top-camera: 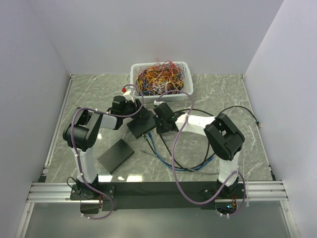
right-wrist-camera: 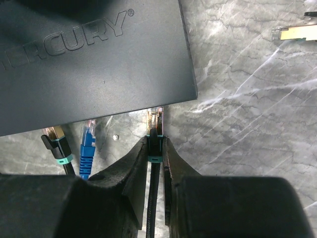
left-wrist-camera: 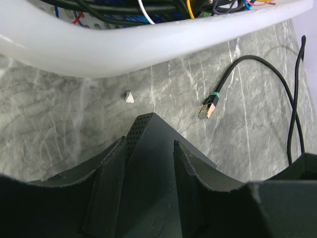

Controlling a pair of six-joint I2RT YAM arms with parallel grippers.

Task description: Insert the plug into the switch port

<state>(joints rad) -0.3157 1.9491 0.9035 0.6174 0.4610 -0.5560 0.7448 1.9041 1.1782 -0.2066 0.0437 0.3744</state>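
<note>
Counter [top-camera: 223,99]: grey marble.
Basket [top-camera: 136,74]: white, set at 12 o'clock, filled with tangled wires.
Switch [right-wrist-camera: 99,59]: black box, placed mid-counter.
Left pincer [left-wrist-camera: 148,146]: closing on a Switch corner.
Right pincer [right-wrist-camera: 155,144]: clamped behind the Plug.
Plug [right-wrist-camera: 155,121]: tip held at the Switch's 6 o'clock edge.

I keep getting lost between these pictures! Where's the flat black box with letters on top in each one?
Top external: flat black plastic switch box, mid-table.
Left wrist: bottom middle, corner pointing up.
Right wrist: top left, above the held black-corded plug.
Shared landmark: grey marble tabletop.
</note>
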